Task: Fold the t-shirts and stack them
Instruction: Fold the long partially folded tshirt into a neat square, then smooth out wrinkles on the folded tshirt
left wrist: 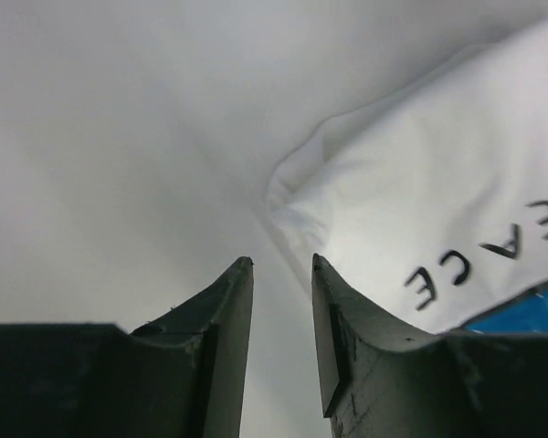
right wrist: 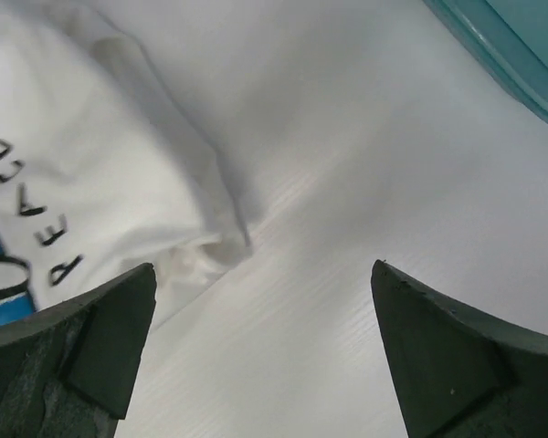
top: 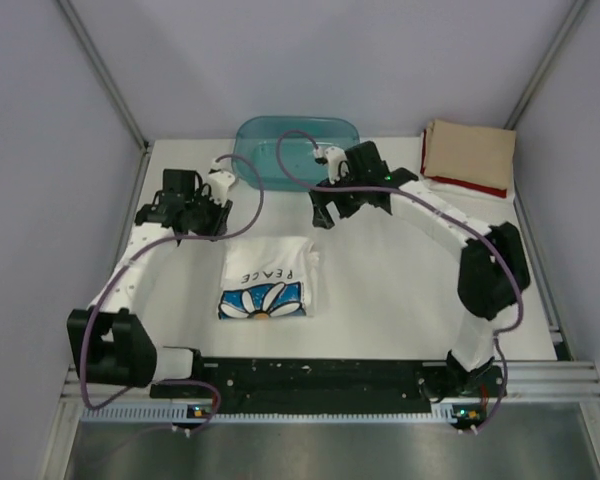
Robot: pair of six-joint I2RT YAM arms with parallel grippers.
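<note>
White surface (top: 400, 300) holds the folded white t-shirt (top: 265, 275), with left fingers (left wrist: 221, 339) open a little and right fingers (right wrist: 108, 330) open wide, both empty by its far corners, and the tan t-shirt (top: 470, 150) on the red t-shirt (top: 472, 187) back right.

Soft, even light from above; the white tabletop (top: 400, 290) looks bright, almost washed out, with only faint, diffuse shadows. In the wrist views the left end effector (left wrist: 282, 260) and right end effector (right wrist: 263, 265) appear dark, slightly blurred
</note>
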